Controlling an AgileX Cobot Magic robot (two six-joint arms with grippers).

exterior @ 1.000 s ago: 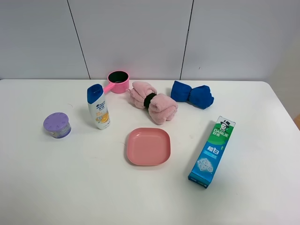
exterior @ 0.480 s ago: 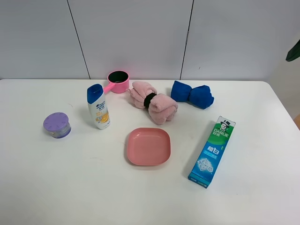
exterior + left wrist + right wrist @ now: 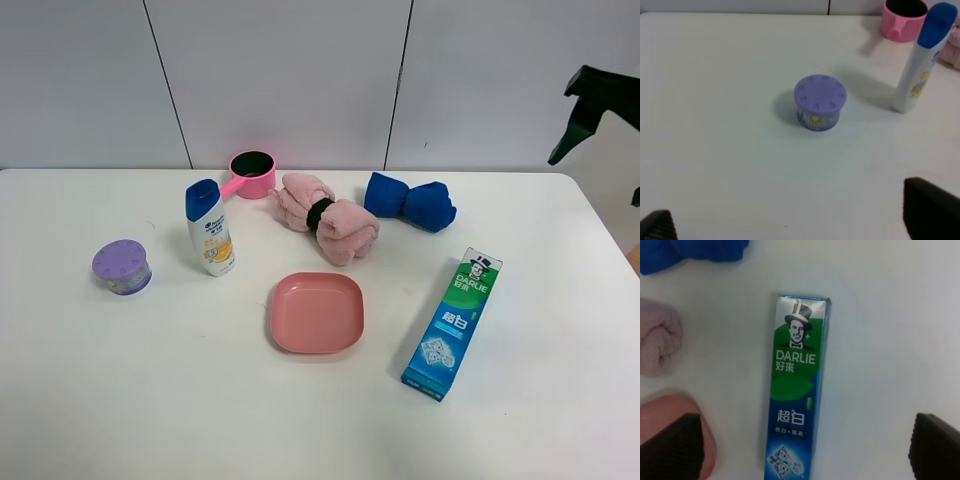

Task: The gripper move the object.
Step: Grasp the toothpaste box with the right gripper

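From the high camera, a smooth white table (image 3: 150, 390) fills the lower frame and meets a wall of pale grey panels (image 3: 290, 80) with two dark seams along the top. Right of centre lies the long rectangular green-to-blue toothpaste box (image 3: 452, 323), flat on the table and slanted, green end toward the wall. A pink square plastic plate (image 3: 316, 312) sits at centre, apart from the box. In the upper middle a pink rolled towel with a black band (image 3: 327, 218) lies beside a blue rolled towel (image 3: 408, 201). At left stand a white shampoo bottle with a blue cap (image 3: 210, 228), a pink handled cup (image 3: 250, 175) and a purple round jar (image 3: 122, 267). The black right gripper (image 3: 605, 115) hangs at the upper right edge, in front of the wall and well clear of the box.

In the left wrist view, the left gripper (image 3: 795, 220) is spread wide and holds nothing. The jar sits alone on bare table ahead of it.

In the right wrist view, the right gripper's jaws are spread wide and empty. The box lies on the table below, untouched, with the plate's rim beside it.
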